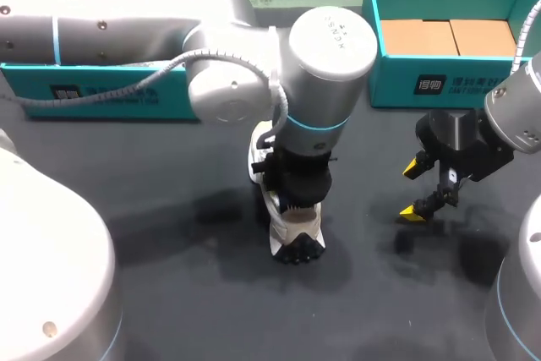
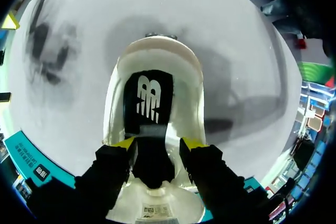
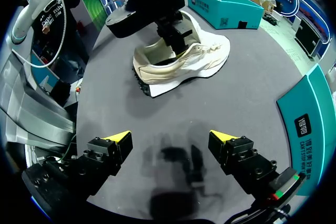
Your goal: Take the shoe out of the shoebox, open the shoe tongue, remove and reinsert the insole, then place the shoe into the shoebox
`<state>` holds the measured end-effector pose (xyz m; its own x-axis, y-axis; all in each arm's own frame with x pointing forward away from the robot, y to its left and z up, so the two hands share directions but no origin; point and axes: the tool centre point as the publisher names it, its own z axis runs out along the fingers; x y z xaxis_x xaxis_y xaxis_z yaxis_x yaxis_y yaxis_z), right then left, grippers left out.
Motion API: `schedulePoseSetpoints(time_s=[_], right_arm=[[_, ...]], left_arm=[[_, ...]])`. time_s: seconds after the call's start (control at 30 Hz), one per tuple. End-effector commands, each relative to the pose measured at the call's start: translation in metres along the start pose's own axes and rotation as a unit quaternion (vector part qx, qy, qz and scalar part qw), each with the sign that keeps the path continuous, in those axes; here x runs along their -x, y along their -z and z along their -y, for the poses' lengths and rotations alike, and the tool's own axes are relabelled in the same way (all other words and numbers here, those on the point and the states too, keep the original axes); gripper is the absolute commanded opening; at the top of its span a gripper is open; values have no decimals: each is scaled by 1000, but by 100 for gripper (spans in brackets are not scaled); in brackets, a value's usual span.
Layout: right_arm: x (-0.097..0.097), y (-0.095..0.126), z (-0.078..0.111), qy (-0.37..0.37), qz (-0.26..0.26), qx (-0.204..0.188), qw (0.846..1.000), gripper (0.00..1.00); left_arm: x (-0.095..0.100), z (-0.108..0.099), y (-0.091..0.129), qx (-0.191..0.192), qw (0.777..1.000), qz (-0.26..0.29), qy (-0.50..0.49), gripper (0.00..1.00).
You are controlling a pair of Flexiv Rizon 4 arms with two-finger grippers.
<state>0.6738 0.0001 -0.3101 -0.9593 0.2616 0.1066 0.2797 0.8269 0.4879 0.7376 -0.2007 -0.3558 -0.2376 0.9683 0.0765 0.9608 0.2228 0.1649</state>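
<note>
Left fingers point(image 2: 122, 143) pinched, right fingers point(image 3: 118, 138) spread

White shoe point(image 1: 294, 227) stands upright, black insole point(image 2: 147, 102) inside, open teal shoebox point(image 1: 473, 82) well apart.

Cream low-top sneaker point(image 3: 184, 61) standing upright on dark grey table point(image 3: 252, 77). Left arm's black gripper point(image 3: 176, 40) sunk into sneaker opening. Right gripper point(image 3: 169, 137) held wide apart over bare tabletop. Teal cardboard shoebox point(image 3: 226, 9) set beyond sneaker.
</note>
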Motion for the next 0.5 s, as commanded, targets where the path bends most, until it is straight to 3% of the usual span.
schedulePoseSetpoints(time_s=[0.03,0.33,0.5], right_arm=[[-1,0,0,0,1,-1,1000,100],[-1,0,0,0,1,-1,1000,100],[-1,0,0,0,1,-1,1000,100]], left_arm=[[-7,-1,2,-13,1000,4,-13,100],[-9,8,4,-12,999,8,-28,100],[-6,3,6,-21,999,10,-31,100]])
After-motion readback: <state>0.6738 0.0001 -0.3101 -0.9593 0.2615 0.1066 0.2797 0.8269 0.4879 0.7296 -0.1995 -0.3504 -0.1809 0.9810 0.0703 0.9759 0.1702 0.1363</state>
